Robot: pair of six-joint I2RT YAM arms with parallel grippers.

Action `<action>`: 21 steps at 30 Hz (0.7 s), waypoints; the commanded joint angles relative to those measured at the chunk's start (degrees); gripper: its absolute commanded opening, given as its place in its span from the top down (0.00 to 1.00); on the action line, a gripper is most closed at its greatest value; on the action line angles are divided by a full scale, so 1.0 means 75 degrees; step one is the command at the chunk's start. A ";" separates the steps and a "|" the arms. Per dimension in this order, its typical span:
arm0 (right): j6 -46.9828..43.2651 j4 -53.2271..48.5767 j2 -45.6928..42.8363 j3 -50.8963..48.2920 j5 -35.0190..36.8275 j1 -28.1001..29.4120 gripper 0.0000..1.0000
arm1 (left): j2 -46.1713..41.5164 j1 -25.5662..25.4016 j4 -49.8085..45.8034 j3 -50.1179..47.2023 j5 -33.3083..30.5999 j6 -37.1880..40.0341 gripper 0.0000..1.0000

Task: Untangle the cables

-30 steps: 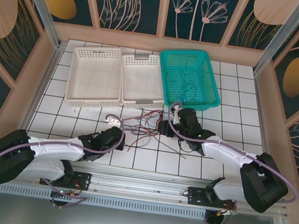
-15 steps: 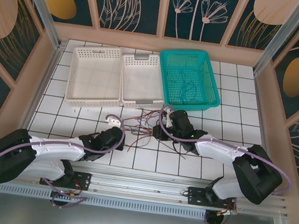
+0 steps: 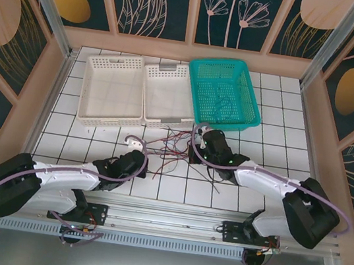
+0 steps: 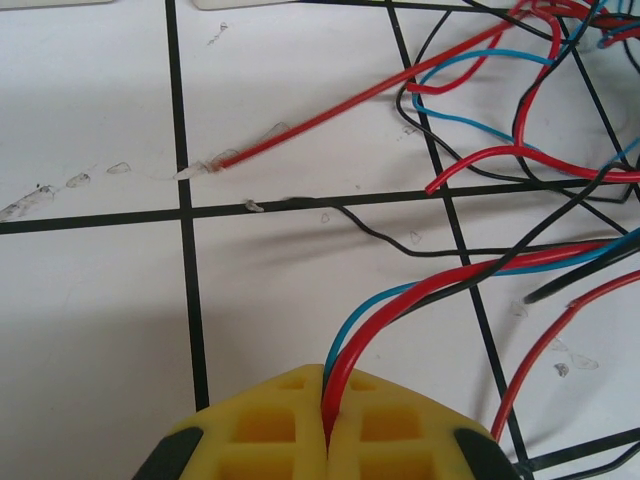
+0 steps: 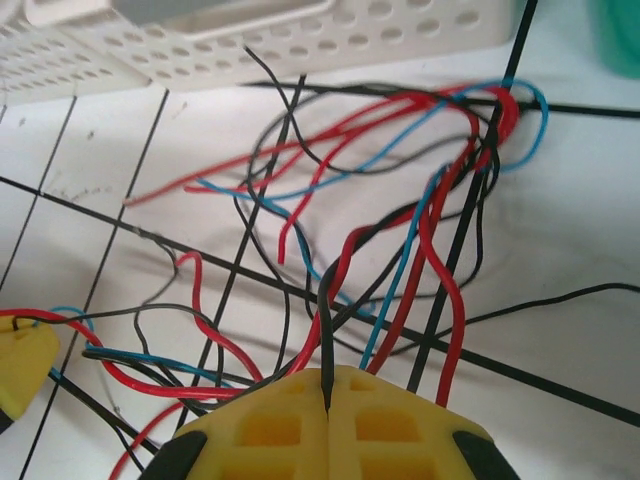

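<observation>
the cables, thin glossy red, black and blue strands, lie in loose tangled loops on the white tiled table between both grippers. the left gripper has its yellow ribbed pads pressed together on red, blue and black strands. the right gripper pinches one black strand, and a perforated white basket sits beyond.

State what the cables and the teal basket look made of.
The cables look like thin wire in glossy plastic insulation, going by the sheen and the springy loops. The teal basket is likely moulded plastic, given its even colour and regular lattice of holes.
</observation>
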 commanded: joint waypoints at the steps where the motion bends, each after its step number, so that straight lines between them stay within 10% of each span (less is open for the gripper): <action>1: -0.0058 -0.0391 -0.0564 0.0163 0.0638 -0.0072 1.00 | -0.0112 -0.0049 -0.0084 -0.0102 -0.0180 0.0007 1.00; 21: -0.0555 -0.2966 -0.3280 0.0906 0.0571 -0.2933 1.00 | -0.0340 -0.0042 -0.0590 -0.0079 -0.0470 0.0034 1.00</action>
